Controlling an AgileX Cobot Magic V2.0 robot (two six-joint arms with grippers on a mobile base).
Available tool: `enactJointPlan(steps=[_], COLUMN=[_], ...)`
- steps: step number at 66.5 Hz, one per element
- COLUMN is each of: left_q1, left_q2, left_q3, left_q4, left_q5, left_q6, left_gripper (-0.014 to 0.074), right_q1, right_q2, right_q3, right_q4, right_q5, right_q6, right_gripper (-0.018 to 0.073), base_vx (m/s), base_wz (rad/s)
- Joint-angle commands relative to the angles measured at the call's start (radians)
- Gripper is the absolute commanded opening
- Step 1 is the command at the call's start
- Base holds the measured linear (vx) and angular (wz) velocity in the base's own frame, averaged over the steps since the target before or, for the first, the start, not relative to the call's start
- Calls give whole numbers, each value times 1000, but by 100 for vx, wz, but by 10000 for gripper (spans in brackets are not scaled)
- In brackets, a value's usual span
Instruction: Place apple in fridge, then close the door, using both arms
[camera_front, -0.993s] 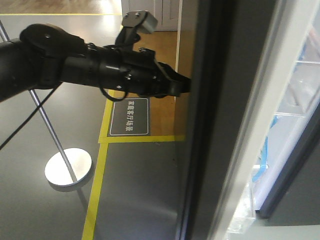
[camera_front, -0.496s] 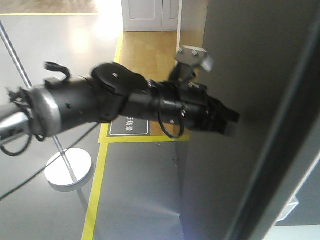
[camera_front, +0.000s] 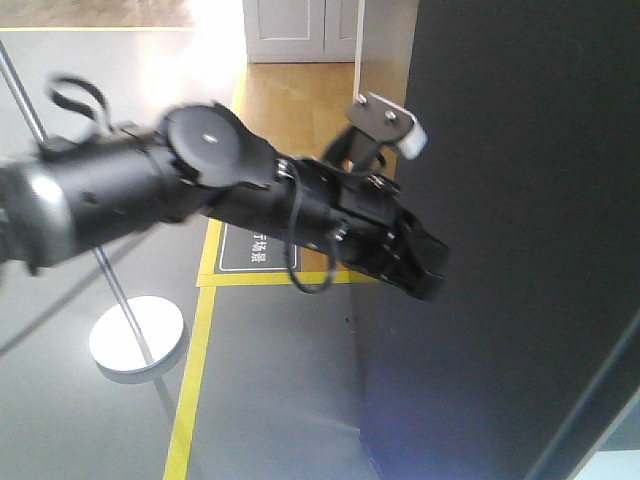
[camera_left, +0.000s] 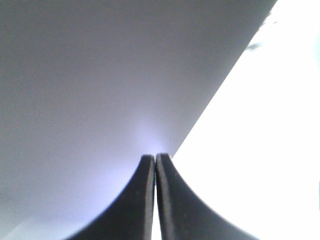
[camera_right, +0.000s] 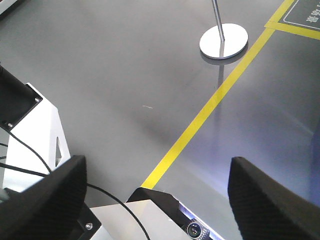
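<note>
The door (camera_front: 520, 200) shows only its dark grey outer face and fills the right of the front view. My left gripper (camera_front: 428, 272) is shut with nothing in it, its tips pressed against that face. In the left wrist view the shut fingers (camera_left: 148, 172) meet the grey door surface (camera_left: 90, 85), with bright glare to the right. My right gripper (camera_right: 157, 167) hangs open and empty over the grey floor, away from the door. The apple and the inside of the fridge are hidden.
A metal stand with a round white base (camera_front: 137, 335) (camera_right: 223, 41) is on the floor to the left. A yellow tape line (camera_front: 190, 400) (camera_right: 215, 100) runs along the floor beside a dark floor sign (camera_front: 258, 250). White parts of my base (camera_right: 35, 130) sit below the right gripper.
The door has swung further round: its white inner edge and clear bins, seen a second ago, are gone from view. My left arm has moved right and down with the door face.
</note>
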Motion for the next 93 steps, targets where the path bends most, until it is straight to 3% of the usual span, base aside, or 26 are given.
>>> enactJointPlan(steps=[1,9,16,36,42,58,66,74,82,93], left_q1=[-2,-2,-2,-2,-2,1,47,68,68,68], left_q2=[-115,-215,-314,-586,-679,-896,-962,-969,-967,-967], left_q3=[-14,75,186,469,561,756,824,834,834,834], left_q4=[175,396,545,905,967,1004,1004,1004,1003,1001], left_q5=[-32,-102,-155,-124,-131,-213,-289,-278,-275,-262], left_q6=[-209,-400,-521,-846,-915,-966,-985,-979,-946,-944], left_gripper=[-6,-6,-6,-6,-6,-6,-6,-6,-6,-6], right_q1=[-3,-3,-3,-3,-3,-3,-3,-3,-3,-3], right_q2=[13,13,13,13,13,13,25,85,164,248], right_q3=[-21,-21,-21,-21,-21,-21,-21,-21,-21,-21], right_q4=[34,34,34,34,34,14,-77,-191,-280,-321], right_q5=[-45,-45,-45,-45,-50,-66,-132,-152,-163,-197], right_q6=[-5,-5,-5,-5,-5,-33,16,58,59,59], right_gripper=[555,555,555,555,555,555,537,485,358,96], base_vx=[0,0,0,0,0,0,0,0,0,0], base_wz=[0,0,0,0,0,0,0,0,0,0])
